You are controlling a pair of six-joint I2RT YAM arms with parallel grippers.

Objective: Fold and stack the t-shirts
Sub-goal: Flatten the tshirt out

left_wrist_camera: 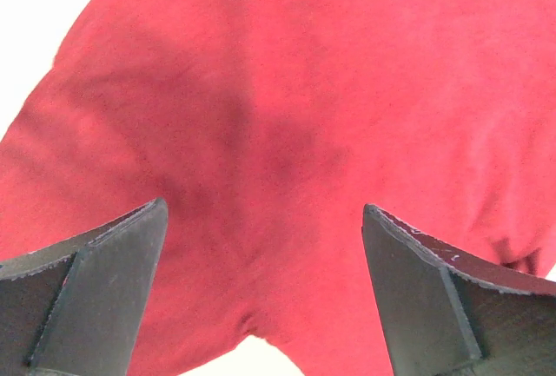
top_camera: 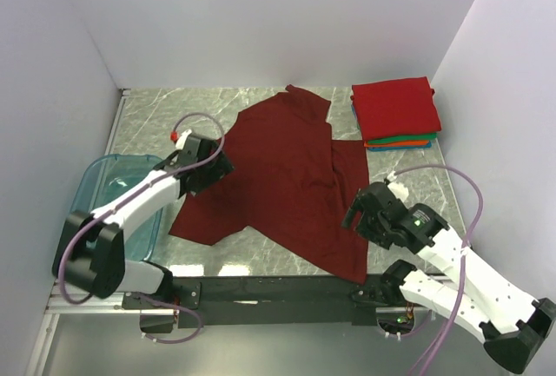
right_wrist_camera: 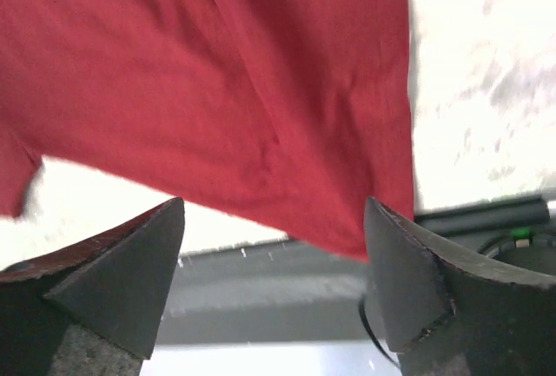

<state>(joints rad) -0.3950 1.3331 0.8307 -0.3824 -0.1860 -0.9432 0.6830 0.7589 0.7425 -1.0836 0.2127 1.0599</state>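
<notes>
Maroon cloth, the t-shirt (top_camera: pixel 287 176) lies spread on the marble table (top_camera: pixel 156 115), collar toward the left, hem at the right side, long axis running left to right. The left gripper (top_camera: pixel 223 166) hangs over its left side, jaws spread wide. The right gripper (top_camera: pixel 355 214) sits at its right hem, jaws apart and empty. The folded t-shirts (top_camera: pixel 395 108) are stacked far right, bright red on top.

White arms (top_camera: pixel 143 195), lilac cables (top_camera: pixel 434 168), black left claw (left_wrist_camera: pixel 263 205) and right claw (right_wrist_camera: pixel 274 202)

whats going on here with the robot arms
Two robot arms are working on a maroon t-shirt spread on the table. The left pincer and the right pincer are both open and hold nothing, poised at the shirt's edges. A stack of folded shirts, red on top, sits at the far right.
</notes>
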